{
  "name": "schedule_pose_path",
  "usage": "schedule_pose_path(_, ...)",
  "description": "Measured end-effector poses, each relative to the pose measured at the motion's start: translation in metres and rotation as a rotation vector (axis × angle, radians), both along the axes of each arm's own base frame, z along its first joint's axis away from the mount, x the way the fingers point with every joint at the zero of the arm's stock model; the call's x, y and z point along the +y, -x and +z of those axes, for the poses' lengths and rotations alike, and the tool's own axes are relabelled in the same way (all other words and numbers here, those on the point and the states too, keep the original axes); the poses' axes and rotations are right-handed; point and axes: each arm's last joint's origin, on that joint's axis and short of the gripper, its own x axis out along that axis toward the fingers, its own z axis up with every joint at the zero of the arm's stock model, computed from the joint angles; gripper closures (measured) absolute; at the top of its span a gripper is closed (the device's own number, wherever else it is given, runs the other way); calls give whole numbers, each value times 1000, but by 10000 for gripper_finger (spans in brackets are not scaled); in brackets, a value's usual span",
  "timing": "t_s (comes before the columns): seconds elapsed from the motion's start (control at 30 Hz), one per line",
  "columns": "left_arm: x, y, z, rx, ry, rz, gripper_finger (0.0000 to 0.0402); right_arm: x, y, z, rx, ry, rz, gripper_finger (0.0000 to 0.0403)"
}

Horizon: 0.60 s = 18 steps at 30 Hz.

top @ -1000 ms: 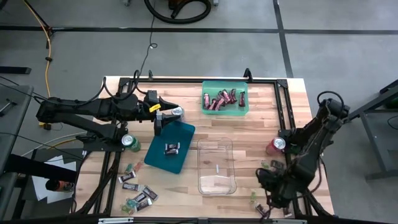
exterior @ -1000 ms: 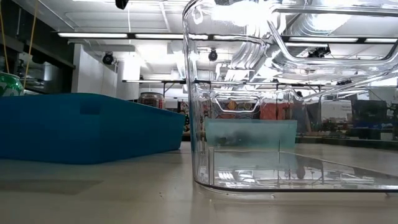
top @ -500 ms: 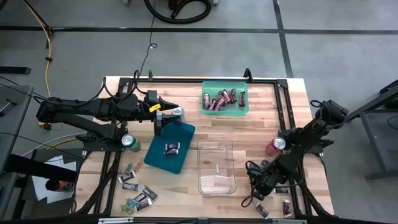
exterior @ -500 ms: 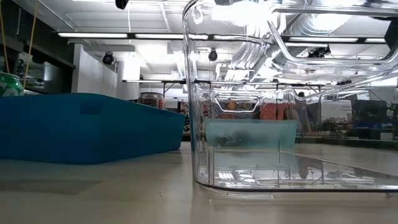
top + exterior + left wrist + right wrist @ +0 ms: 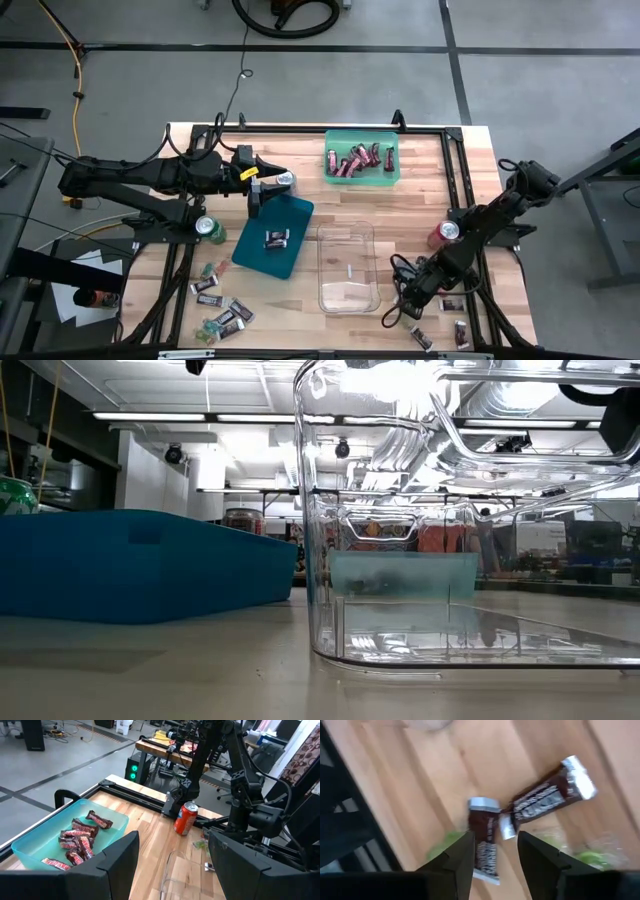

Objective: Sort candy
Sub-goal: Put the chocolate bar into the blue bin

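My right gripper [image 5: 395, 315] points down at the table's near right, beside the clear bin [image 5: 348, 267]. It is open. In the right wrist view [image 5: 495, 851] one dark brown mini bar [image 5: 484, 842] lies flat on the wood, partly between the fingers. A second dark bar [image 5: 547, 795] lies just beyond, and green pieces [image 5: 445, 845] lie beside them. My left gripper [image 5: 172, 852] hangs open and empty over the far end of the blue tray [image 5: 273, 235], which holds dark bars [image 5: 276, 238]. Dark red bars [image 5: 355, 160] lie in the green tray [image 5: 392, 175].
Loose candy [image 5: 220, 310] lies at the near left, and more [image 5: 460, 335] at the near right edge. A green can [image 5: 209, 228], a silver can [image 5: 285, 180] and a red can [image 5: 443, 234] stand on the table. A black frame rail [image 5: 455, 180] runs along the right side.
My right gripper has come down and swung toward the table's left, toward the near right corner of the clear bin, most of it in the first half second. The candy and trays lie as before. The left arm has kept still.
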Motion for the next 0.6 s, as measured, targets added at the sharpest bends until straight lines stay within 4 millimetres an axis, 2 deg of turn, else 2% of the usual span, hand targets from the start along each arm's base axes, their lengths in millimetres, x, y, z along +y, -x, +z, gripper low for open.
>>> schedule_pose_path(0.2, 0, 0, 0, 0, 0, 0, 175, -1, 0, 0, -9, 14, -29, 256)
schedule_pose_path(0.3, 0, 0, 0, 0, 0, 0, 175, -9, -4, -1, -11, 56, -153, 256)
schedule_pose_path(0.43, 0, 0, 0, 0, 0, 0, 175, -20, -9, -2, 63, 31, -359, 256)
schedule_pose_path(0.6, 0, 0, 0, 0, 0, 0, 175, -24, -12, -3, 113, -8, -423, 256)
